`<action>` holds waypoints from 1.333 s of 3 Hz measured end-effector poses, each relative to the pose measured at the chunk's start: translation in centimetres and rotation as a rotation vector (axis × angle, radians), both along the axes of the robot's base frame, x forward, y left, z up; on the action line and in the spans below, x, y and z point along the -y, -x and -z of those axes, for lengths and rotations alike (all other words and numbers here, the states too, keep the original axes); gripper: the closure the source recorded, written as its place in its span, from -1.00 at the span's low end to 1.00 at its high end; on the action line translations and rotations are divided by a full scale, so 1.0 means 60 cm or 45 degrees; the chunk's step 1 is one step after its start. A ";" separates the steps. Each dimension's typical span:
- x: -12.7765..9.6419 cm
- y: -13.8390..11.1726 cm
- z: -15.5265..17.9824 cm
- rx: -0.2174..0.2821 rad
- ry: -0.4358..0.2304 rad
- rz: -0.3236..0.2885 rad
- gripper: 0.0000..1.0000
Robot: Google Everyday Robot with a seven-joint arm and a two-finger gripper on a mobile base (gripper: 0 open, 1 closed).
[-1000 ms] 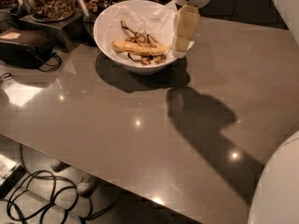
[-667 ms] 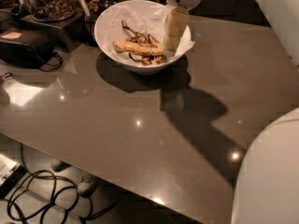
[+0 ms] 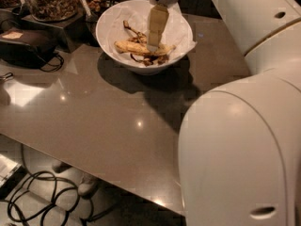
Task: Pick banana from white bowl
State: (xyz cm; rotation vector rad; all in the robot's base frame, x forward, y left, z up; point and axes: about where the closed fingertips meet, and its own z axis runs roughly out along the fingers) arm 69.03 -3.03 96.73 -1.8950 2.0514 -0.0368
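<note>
The white bowl (image 3: pixel 109 19) stands at the back of the grey table, with a white paper liner (image 3: pixel 184 33) sticking over its right rim. The banana (image 3: pixel 128 47), yellow with brown spots, lies across the bowl's floor, and dark peel scraps (image 3: pixel 133 31) lie beside it. My gripper (image 3: pixel 153 46) points down at the bowl from above. Its tip is at the banana's middle in the picture and hides part of it. I cannot tell whether it touches the banana.
Glass jars of brown snacks (image 3: pixel 49 1) stand on a dark stand at the back left. A black device (image 3: pixel 26 44) with a cord lies left of the bowl. My white arm (image 3: pixel 240 149) fills the right side. Cables (image 3: pixel 42 197) lie on the floor below the table's front edge.
My gripper has moved left from the bowl's right rim to over its middle and come down a little. My arm now covers more of the right side.
</note>
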 end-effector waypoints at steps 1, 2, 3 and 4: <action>-0.014 -0.030 0.009 0.005 0.013 0.005 -0.94; -0.019 -0.053 0.022 0.006 0.022 0.014 -0.72; -0.021 -0.065 0.032 0.001 0.027 0.021 -0.38; -0.030 -0.072 0.049 -0.018 0.041 0.015 0.02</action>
